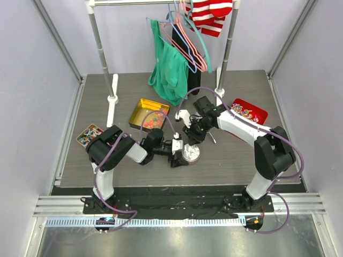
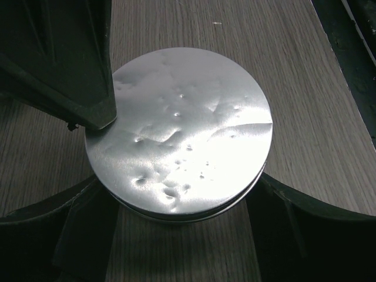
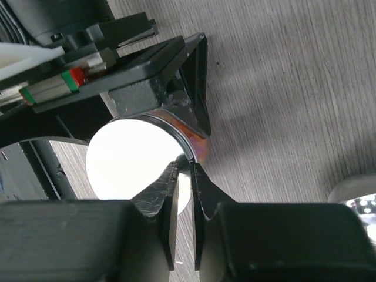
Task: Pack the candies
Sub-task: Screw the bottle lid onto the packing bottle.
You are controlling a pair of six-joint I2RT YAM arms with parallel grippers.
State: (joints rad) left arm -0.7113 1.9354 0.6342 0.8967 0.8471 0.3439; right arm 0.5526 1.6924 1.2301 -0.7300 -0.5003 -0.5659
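Top view, worktop (image 1: 236, 155): dark wood grain; both arms reaching in to its middle.
Top view, candies (image 1: 154, 120): bright loose pieces heaped in the gold tin (image 1: 140, 107), left of centre, behind the left arm.
Top view, candies' direction: jumbled, no common heading; long axis of single pieces too small to tell.
Top view, round tin (image 1: 191, 155): silver, standing upright at centre, flat face up, apart from the gold tin.
Top view, left tool (image 1: 187, 155): coming in from the left, spread wide, one finger on each side of the round tin.
Top view, right tool (image 1: 188, 142): over the far rim of the round tin; gap not readable here.
Top view only: small tin (image 1: 88, 134) of wrapped sweets at far left; red tray (image 1: 257, 114) at right; clothes rack (image 1: 102, 48) with green garment (image 1: 169, 69) behind.
Left wrist view, lid (image 2: 188, 129): dented, shiny, round, lying flat on the tin; dents visible in this view alone.
Left wrist view, grip: both left fingers pressed against the tin's sides; a right fingertip on the lid's upper-left rim.
Right wrist view, right tool: narrow, lid rim pinched between the fingertips; lid face glaring white.
Right wrist view only: orange-red band (image 3: 200, 148) just under the lid rim; whether candies, cannot tell.
Right wrist view, edge: shiny rounded object (image 3: 355, 200), cut off at right.
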